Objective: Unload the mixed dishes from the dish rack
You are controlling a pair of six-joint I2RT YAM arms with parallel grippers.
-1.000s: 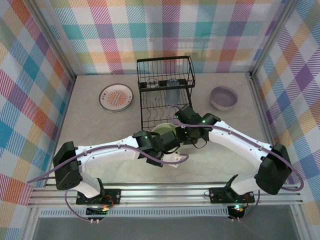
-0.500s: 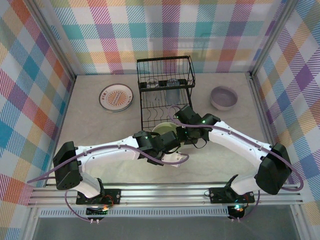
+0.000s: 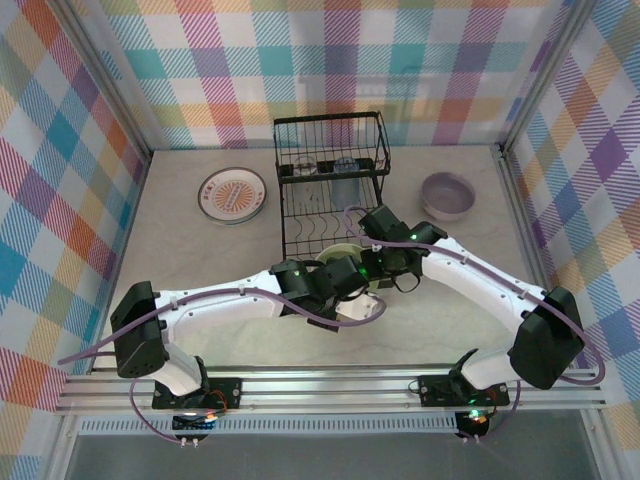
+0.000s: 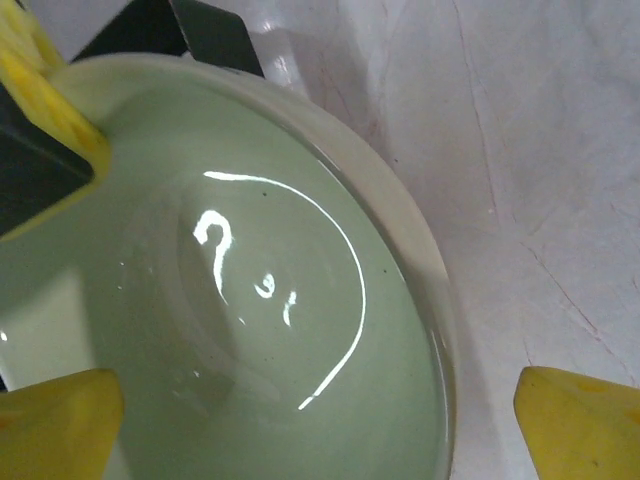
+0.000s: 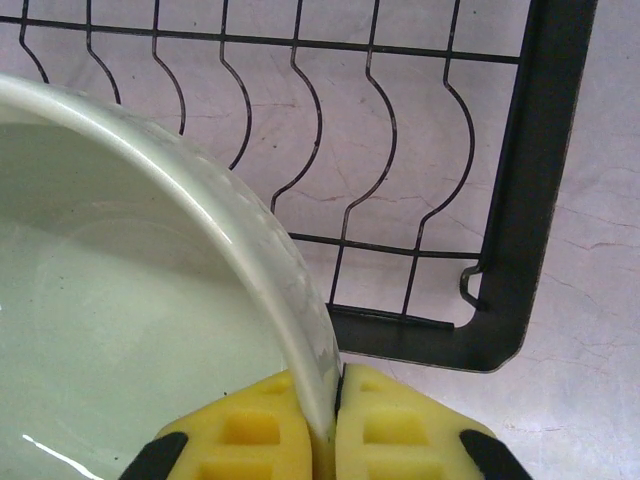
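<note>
The right hand (image 5: 335,420) pinches the rim of the pale green bowl (image 5: 120,330) at the dish rack's (image 5: 505,200) near edge. The left hand (image 4: 320,425) is spread wide, 1 finger over the bowl's inside and 1 outside.

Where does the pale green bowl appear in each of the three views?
Top external: pale green bowl at centre, over the dish rack's near edge.
Left wrist: bowl at left and centre.
Right wrist: bowl at lower left.
Shared landmark: the right claw pinching its rim.
</note>
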